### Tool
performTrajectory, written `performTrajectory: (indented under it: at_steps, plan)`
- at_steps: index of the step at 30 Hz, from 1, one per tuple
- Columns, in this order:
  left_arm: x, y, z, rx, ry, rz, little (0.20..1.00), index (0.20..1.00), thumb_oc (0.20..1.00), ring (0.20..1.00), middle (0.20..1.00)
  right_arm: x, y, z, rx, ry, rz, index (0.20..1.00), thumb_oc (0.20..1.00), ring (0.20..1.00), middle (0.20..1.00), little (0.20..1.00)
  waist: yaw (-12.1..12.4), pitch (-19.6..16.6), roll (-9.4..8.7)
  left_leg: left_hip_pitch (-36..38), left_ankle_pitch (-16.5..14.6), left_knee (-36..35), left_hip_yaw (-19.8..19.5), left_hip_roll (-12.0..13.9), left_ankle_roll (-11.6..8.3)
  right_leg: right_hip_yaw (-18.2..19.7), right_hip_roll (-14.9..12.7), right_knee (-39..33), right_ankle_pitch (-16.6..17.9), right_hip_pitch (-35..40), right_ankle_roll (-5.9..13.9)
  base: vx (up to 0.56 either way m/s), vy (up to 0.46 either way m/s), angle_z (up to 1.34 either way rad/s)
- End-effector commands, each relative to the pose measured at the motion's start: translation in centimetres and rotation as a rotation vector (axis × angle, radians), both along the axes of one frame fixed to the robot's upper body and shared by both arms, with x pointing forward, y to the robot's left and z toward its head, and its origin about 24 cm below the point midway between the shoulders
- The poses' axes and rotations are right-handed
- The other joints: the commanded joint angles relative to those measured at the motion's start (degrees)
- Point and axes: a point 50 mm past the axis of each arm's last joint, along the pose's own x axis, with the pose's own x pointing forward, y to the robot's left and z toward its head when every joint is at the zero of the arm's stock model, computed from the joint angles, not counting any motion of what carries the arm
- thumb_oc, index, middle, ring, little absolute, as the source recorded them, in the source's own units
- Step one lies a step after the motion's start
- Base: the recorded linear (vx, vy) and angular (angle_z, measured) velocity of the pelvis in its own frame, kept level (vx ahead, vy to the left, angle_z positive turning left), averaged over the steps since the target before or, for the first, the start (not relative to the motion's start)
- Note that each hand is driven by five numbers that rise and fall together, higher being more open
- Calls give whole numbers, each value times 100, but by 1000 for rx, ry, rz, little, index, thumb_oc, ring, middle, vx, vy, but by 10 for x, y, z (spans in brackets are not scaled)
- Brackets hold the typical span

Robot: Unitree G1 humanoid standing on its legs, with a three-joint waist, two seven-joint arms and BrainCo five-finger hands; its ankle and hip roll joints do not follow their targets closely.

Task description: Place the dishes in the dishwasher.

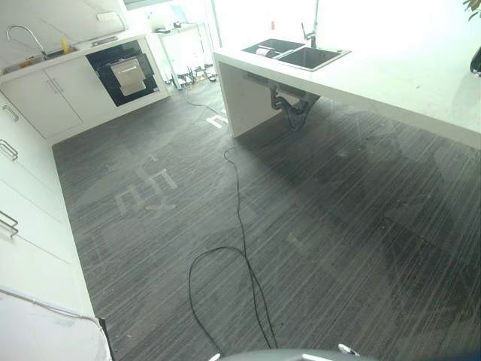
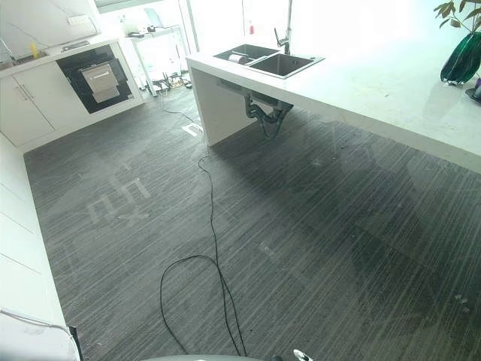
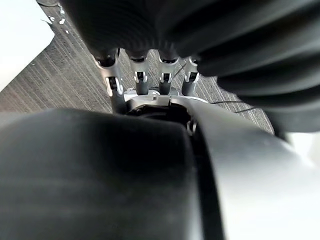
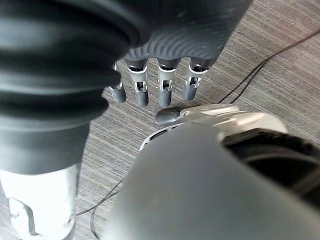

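Most of the head views is dark striped floor (image 1: 316, 226), running from 6 o'clock up toward the kitchen units. At 1 to 3 o'clock a long white worktop (image 1: 406, 83) juts in, open underneath, with grey drain pipes (image 1: 289, 100) hanging below its far end. White cabinets (image 1: 45, 94) line the far wall at 10 to 11 o'clock, and more white drawer fronts (image 1: 19, 195) run down the 9 o'clock edge. Set into the far cabinets at 11 o'clock is the dishwasher (image 1: 124, 71) — a black front with a grey towel hanging at its middle. A dark double sink (image 1: 297, 53) sits in the worktop at 12 to 1 o'clock, a tall tap (image 1: 310, 26) behind it, and one pale dish (image 1: 264, 50) lies in its left basin; what kind of dish I cannot tell. A second tap (image 1: 22, 36) stands on the far counter at 10 o'clock. At 2 o'clock in the right eye view a green vase (image 2: 462, 56) with a plant stands on the worktop.

In the left wrist view the left robot hand (image 3: 150, 80) hangs over the floor, fingers straight and relaxed, grasping nothing. In the right wrist view the right robot hand (image 4: 160, 85) is likewise released — fingers in a loose row above the floor, nothing in them.
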Motion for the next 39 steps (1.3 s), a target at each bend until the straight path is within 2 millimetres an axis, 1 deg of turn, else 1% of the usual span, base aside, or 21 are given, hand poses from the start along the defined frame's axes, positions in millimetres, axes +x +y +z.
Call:
performTrajectory:
  at_steps: [1, 3, 5, 6, 7, 8, 9, 11, 12, 13, 15, 18, 21, 23, 25, 32, 39]
  plan:
    - [52, -31, 6, -170, -189, -15, 1000, 1000, 1000, 1000, 1000, 25, 6, 3, 30, -78, -5, 1000, 1000, 1000, 1000, 1000, 12, 13, -84, 87, -519, -15, 52, 30, -208, -65, -283, 7, -313, 184, 491, 20, -9, -6]
    - [54, -28, 6, -150, -203, -63, 1000, 1000, 1000, 1000, 1000, 26, 5, 3, 34, -84, -5, 1000, 1000, 1000, 1000, 1000, -1, -15, -74, 131, -547, -15, 162, 74, -220, -143, -298, 7, -344, 233, 497, 54, -15, -10]
    - [54, -27, 5, -120, -195, -46, 1000, 1000, 1000, 1000, 1000, 24, 6, 3, 37, -84, -14, 1000, 1000, 1000, 1000, 1000, -23, -49, -65, 171, -566, -15, 235, 100, -235, -186, -305, 7, -367, 269, 500, 74, -9, -3]
    - [58, -25, 4, -66, -230, -32, 1000, 1000, 1000, 1000, 1000, 26, 7, 3, 32, -120, -15, 1000, 1000, 1000, 1000, 1000, -44, -64, -66, 198, -567, -15, 312, 137, -261, -232, -314, 7, -375, 297, 499, 68, -10, 2]
    - [65, -22, 6, -35, -280, 15, 1000, 1000, 1000, 1000, 1000, 32, 7, 5, 31, -166, -13, 1000, 1000, 1000, 1000, 1000, -55, -58, -64, 213, -562, -15, 327, 147, -276, -250, -312, 7, -374, 321, 494, 57, -9, 3]
    - [77, -19, 9, -5, -346, 67, 1000, 1000, 1000, 1000, 1000, 41, 9, 8, 31, -221, -6, 1000, 1000, 1000, 1000, 1000, -67, -56, -65, 216, -565, -15, 328, 155, -288, -255, -309, 7, -387, 344, 492, 32, -2, 1]
    - [85, -17, 11, 11, -386, 90, 1000, 1000, 1000, 1000, 1000, 47, 10, 10, 35, -253, -1, 1000, 1000, 1000, 1000, 1000, -71, -55, -63, 203, -556, -15, 318, 157, -295, -262, -308, 7, -391, 348, 492, 0, 0, 0]
    - [108, -13, 20, 70, -510, 100, 1000, 1000, 1000, 1000, 1000, 64, 12, 17, 42, -337, 0, 1000, 1000, 1000, 1000, 1000, -70, -44, -81, 161, -525, -15, 277, 159, -308, -262, -295, 7, -388, 339, 485, -5, -8, 3]
    - [113, -12, 22, 87, -534, 94, 1000, 1000, 1000, 1000, 1000, 67, 12, 19, 45, -353, 7, 1000, 1000, 1000, 1000, 1000, -74, -42, -92, 162, -525, -15, 279, 159, -309, -259, -293, 7, -389, 341, 482, -11, -20, 5]
    - [125, -12, 28, 137, -609, 40, 1000, 1000, 1000, 1000, 1000, 75, 14, 23, 54, -394, 22, 1000, 1000, 1000, 1000, 1000, -77, -15, -117, 163, -513, -15, 296, 162, -307, -263, -292, 7, -385, 348, 473, -7, -17, 3]
    - [140, -14, 36, 189, -688, -41, 1000, 1000, 1000, 1000, 1000, 85, 19, 28, 62, -434, 43, 1000, 1000, 1000, 1000, 1000, -75, 14, -136, 169, -498, -15, 310, 169, -306, -265, -287, 7, -382, 364, 466, 0, 0, 0]
    - [161, -18, 51, 226, -795, -110, 1000, 1000, 1000, 1000, 1000, 94, 25, 34, 76, -473, 55, 1000, 1000, 1000, 1000, 1000, -83, 15, -143, 187, -493, -15, 326, 176, -308, -258, -278, 7, -388, 393, 476, 24, -1, 4]
    - [163, -19, 53, 267, -812, -159, 1000, 1000, 1000, 1000, 1000, 93, 26, 34, 79, -476, 56, 1000, 1000, 1000, 1000, 1000, -80, 14, -150, 194, -496, -15, 333, 183, -312, -280, -288, 7, -389, 404, 485, 20, 1, 5]
    - [164, -20, 54, 303, -834, -277, 1000, 1000, 1000, 1000, 1000, 94, 28, 34, 83, -475, 60, 1000, 1000, 1000, 1000, 1000, -83, 24, -166, 186, -488, -15, 312, 179, -312, -275, -287, 7, -383, 403, 493, 0, 0, 0]
    - [163, -22, 53, 311, -831, -299, 1000, 1000, 1000, 1000, 1000, 94, 29, 34, 85, -475, 61, 1000, 1000, 1000, 1000, 1000, -86, 31, -170, 189, -497, -15, 300, 171, -301, -265, -282, 7, -393, 402, 493, 4, -4, -2]
    - [161, -26, 52, 299, -815, -312, 1000, 1000, 1000, 1000, 1000, 92, 33, 32, 90, -468, 55, 1000, 1000, 1000, 1000, 1000, -88, 40, -180, 202, -505, -15, 323, 170, -291, -253, -285, 7, -393, 411, 511, 4, 0, 1]
    - [155, -23, 48, 294, -789, -279, 1000, 1000, 1000, 1000, 1000, 92, 34, 31, 87, -468, 44, 1000, 1000, 1000, 1000, 1000, -88, 70, -176, 220, -507, -15, 352, 172, -290, -261, -291, 7, -396, 427, 515, 0, 0, 0]
